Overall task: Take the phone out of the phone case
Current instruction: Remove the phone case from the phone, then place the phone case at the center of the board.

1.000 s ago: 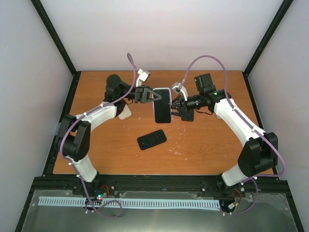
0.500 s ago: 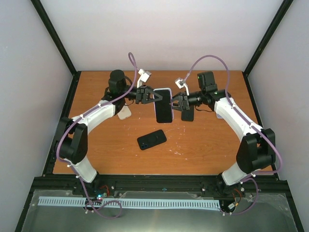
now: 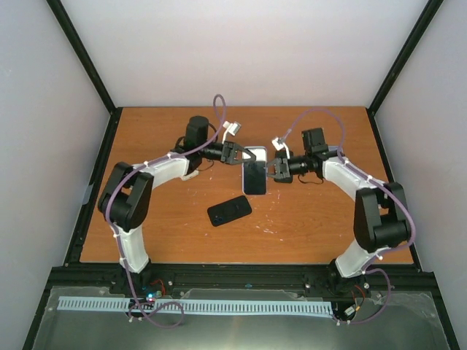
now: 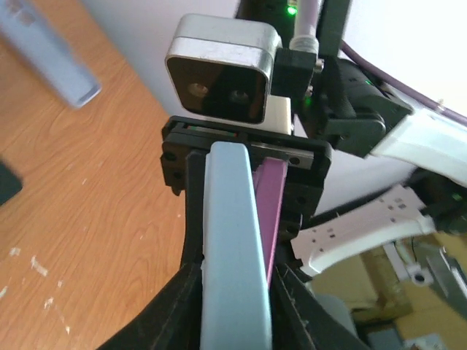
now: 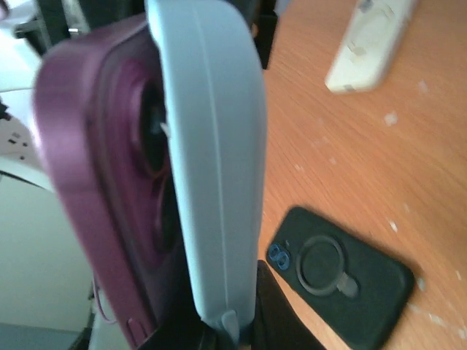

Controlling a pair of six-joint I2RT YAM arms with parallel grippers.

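Observation:
A purple phone point(image 3: 255, 173) in a pale blue case is held above the middle of the table between my two grippers. My left gripper point(image 3: 234, 153) is slightly open across the phone point(image 4: 232, 248) and the case point(image 4: 268, 208) at one end. My right gripper point(image 3: 275, 169) is shut on the other end. In the right wrist view the purple phone tilts away from the pale blue case on the left, with the fingers low at the case's end.
A black phone point(image 3: 229, 211) with a ring holder lies flat on the wooden table point(image 3: 314, 219) below the held phone; it also shows in the right wrist view point(image 5: 339, 273). A cream case-like item point(image 3: 191, 169) lies by the left arm.
Both arms have drawn inward and lower, carrying the held phone a little right and down toward the table. The left grip has opened a little; the right has closed. The black phone has not moved.

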